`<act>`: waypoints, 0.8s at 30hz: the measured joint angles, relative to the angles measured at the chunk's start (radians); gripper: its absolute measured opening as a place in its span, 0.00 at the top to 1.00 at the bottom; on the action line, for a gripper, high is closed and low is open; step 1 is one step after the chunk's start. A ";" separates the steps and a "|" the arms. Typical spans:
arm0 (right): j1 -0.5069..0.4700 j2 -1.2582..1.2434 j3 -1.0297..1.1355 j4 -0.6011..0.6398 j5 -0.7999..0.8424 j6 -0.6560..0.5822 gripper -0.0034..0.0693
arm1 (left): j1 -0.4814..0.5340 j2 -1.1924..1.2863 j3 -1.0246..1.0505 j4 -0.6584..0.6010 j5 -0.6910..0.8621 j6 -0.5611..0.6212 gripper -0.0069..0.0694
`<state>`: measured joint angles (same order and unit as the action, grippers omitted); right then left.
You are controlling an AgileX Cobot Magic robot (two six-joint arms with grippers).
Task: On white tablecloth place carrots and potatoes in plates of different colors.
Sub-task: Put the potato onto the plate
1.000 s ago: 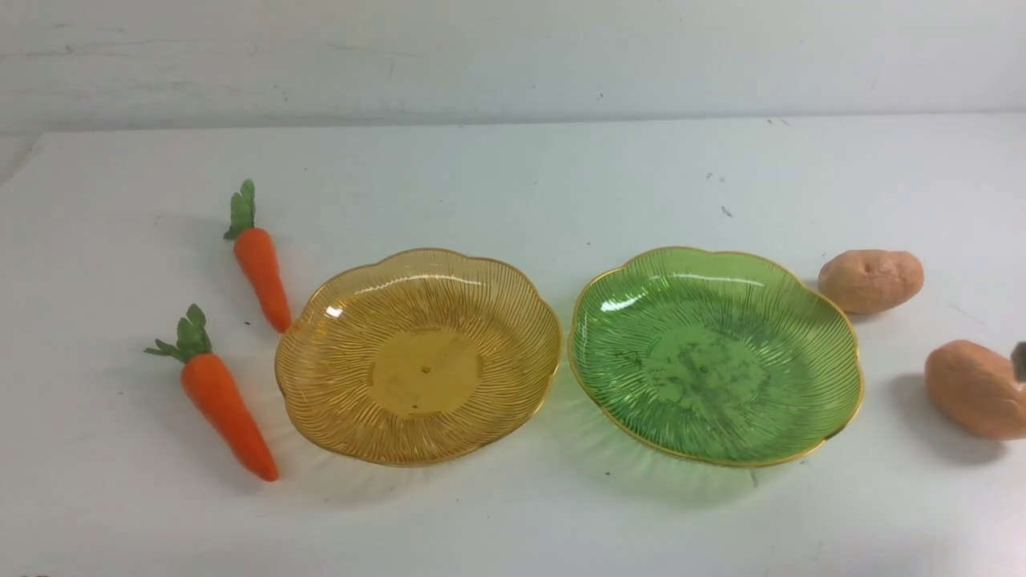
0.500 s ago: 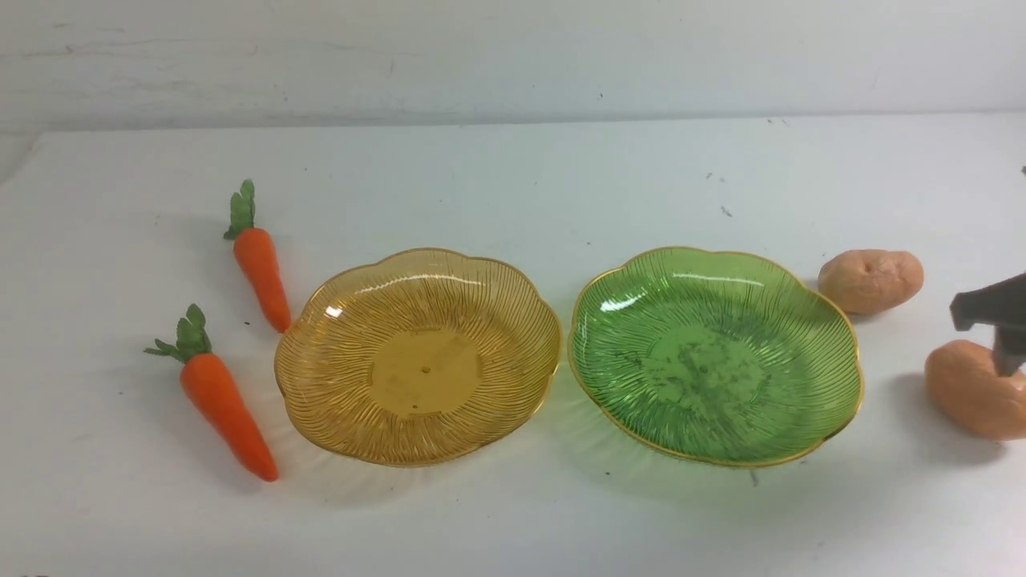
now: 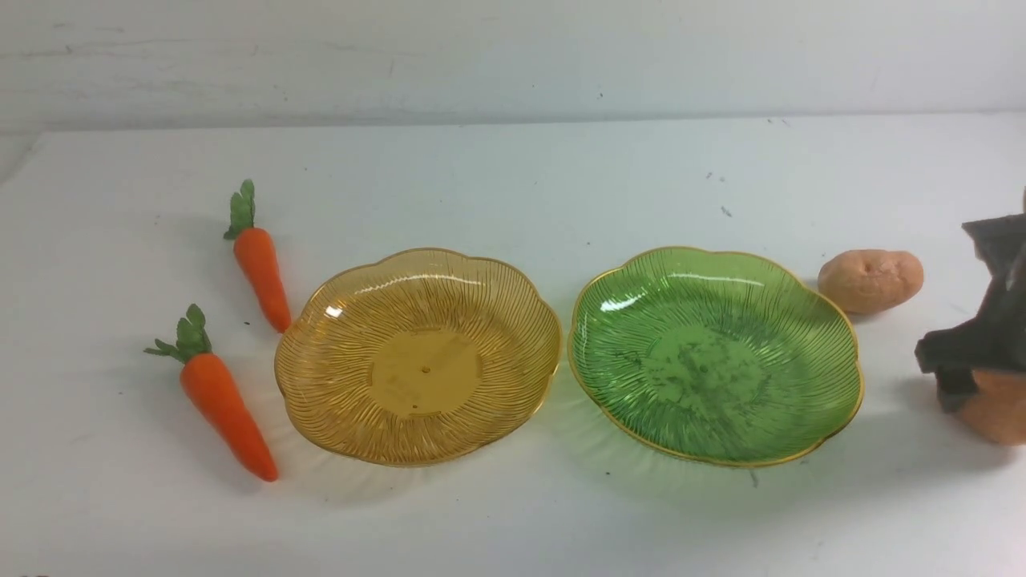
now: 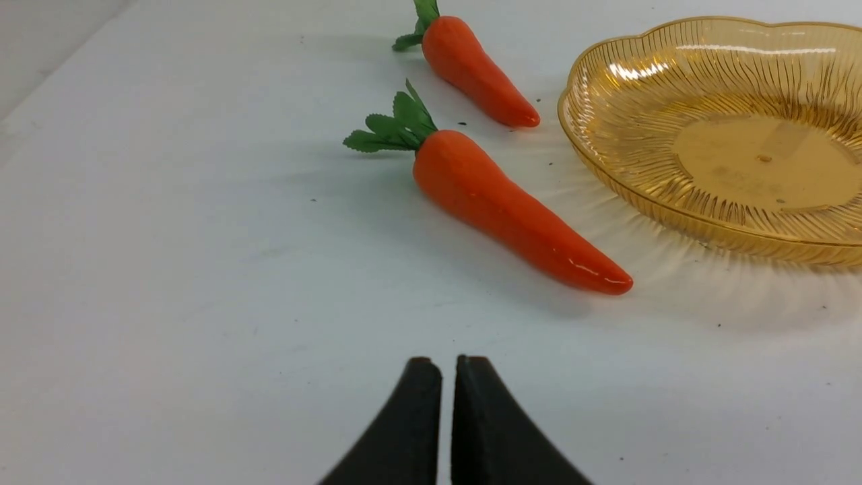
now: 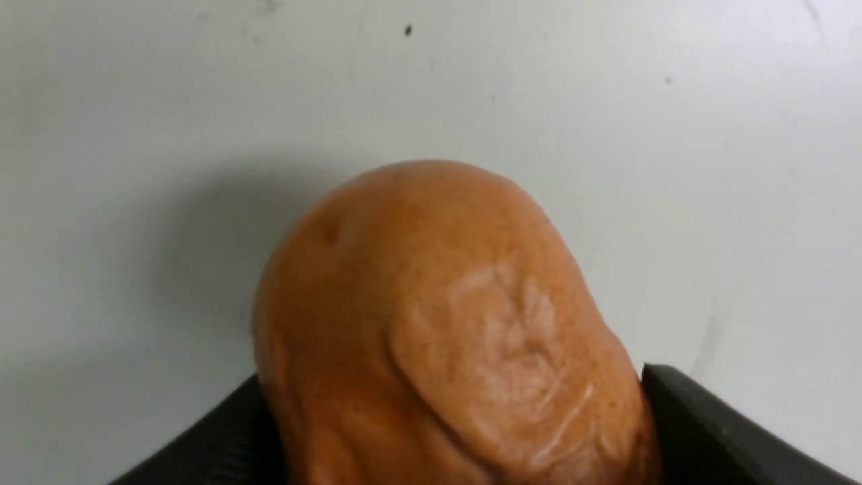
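The right gripper (image 3: 970, 377) is down over the near potato (image 3: 994, 417) at the far right edge of the white tablecloth (image 3: 513, 176). Its jaws stand wide, one on each side of the potato. I cannot tell if they are squeezing it yet. The potato looks like it is sitting on the cloth.

The potato is oval, lumpy and a bit shiny. If the jaws close off its middle, it could pop out and roll away, maybe off the right side of the counter. If the grip is too soft, it could drop on the way to the green plate (image 3: 801, 304). A low carry could bump the plate's rim and push the light plate.

The other potato (image 3: 870, 280) lies just right of the green plate. Both carrots (image 3: 224, 405) lie left of the amber plate (image 3: 337, 320). The left gripper (image 4: 448, 364) is closed and holds nothing.
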<state>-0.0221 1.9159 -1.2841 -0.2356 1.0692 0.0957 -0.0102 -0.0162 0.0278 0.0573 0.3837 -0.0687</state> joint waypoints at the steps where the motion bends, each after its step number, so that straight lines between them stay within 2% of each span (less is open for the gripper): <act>1: 0.000 -0.001 -0.028 0.000 0.039 0.000 0.14 | 0.000 0.000 0.000 0.000 0.000 0.000 0.89; 4: 0.000 -0.019 -0.124 0.010 0.117 0.005 0.14 | 0.000 0.000 0.000 0.000 0.000 0.000 0.89; 7: 0.000 -0.070 -0.222 0.078 0.133 0.014 0.14 | 0.000 0.000 0.000 0.000 0.000 0.000 0.89; 13: 0.023 -0.164 -0.277 0.343 0.157 -0.034 0.14 | 0.000 0.000 0.000 0.000 0.000 0.000 0.89; 16: 0.087 -0.163 -0.277 0.451 0.166 -0.101 0.14 | 0.000 0.000 0.000 0.000 0.000 0.000 0.89; 20: 0.178 -0.127 -0.277 0.478 0.167 -0.141 0.14 | 0.000 0.000 0.000 0.000 0.000 0.000 0.89; 24: 0.276 -0.075 -0.277 0.441 0.145 -0.151 0.14 | 0.000 0.000 0.000 0.000 0.000 0.000 0.89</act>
<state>0.2544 1.8410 -1.5608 0.2050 1.2139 -0.0549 -0.0102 -0.0162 0.0278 0.0573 0.3837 -0.0687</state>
